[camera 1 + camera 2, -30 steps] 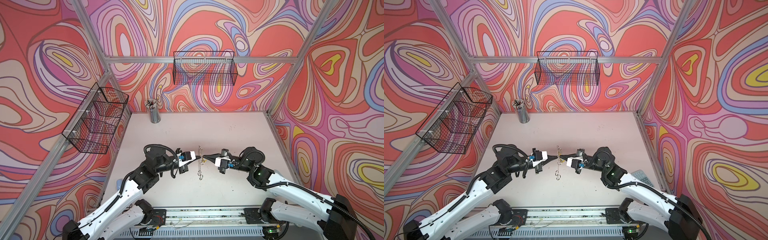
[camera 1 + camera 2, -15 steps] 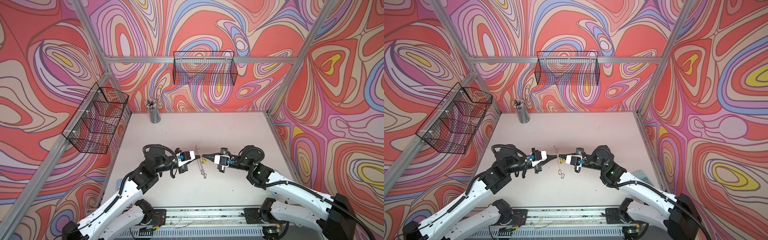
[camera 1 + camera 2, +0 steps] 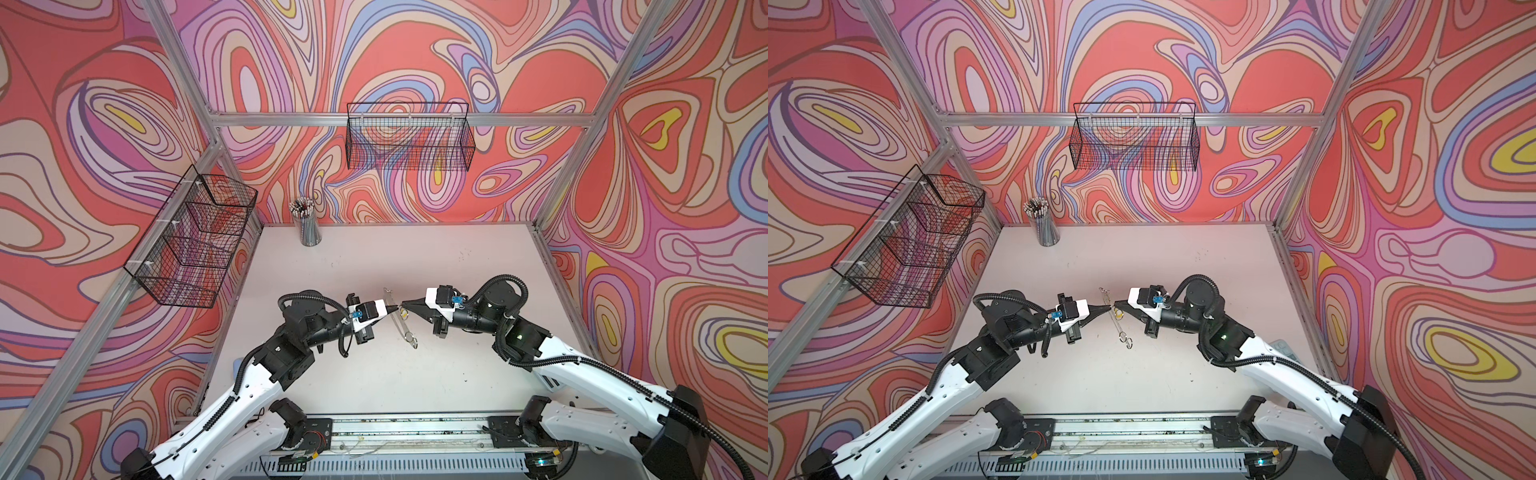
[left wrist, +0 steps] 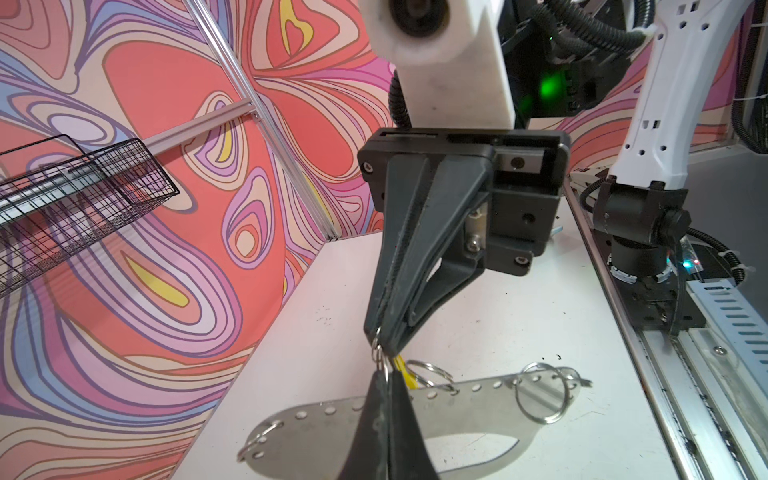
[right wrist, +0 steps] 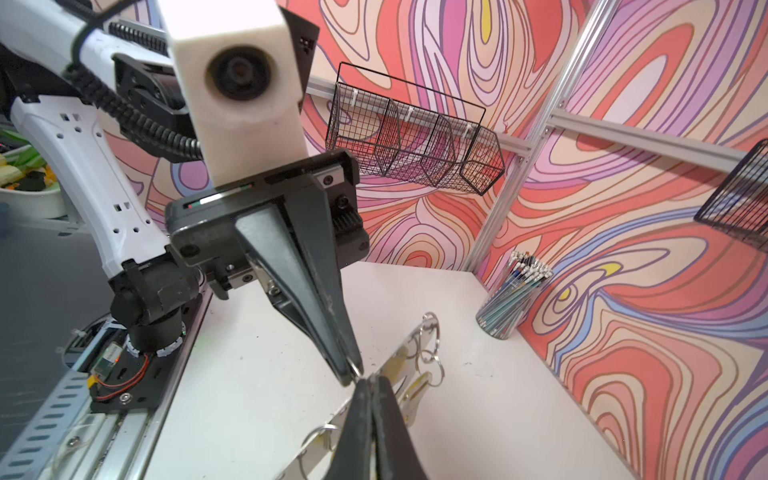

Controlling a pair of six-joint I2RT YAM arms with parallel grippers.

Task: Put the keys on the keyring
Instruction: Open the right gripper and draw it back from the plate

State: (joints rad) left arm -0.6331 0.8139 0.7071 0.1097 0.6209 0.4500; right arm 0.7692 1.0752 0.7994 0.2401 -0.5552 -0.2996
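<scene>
Left gripper [image 3: 390,308] and right gripper [image 3: 405,306] stood tip to tip at centre frame, jaws of both closed tight on one small ring [image 4: 377,353], yellow tag [image 4: 405,372] and keyring [image 4: 469,409] just behind

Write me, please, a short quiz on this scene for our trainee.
1. True or false: the left gripper and right gripper are both shut.
2. Where stands the clear cylindrical cup of pens? A) white table's far left corner; B) its middle; C) its near right corner.
3. What colour is the plastic tag at the gripper tips, by the flat silvery metal keyring?
Key: 1 true; 2 A; 3 yellow.
</scene>
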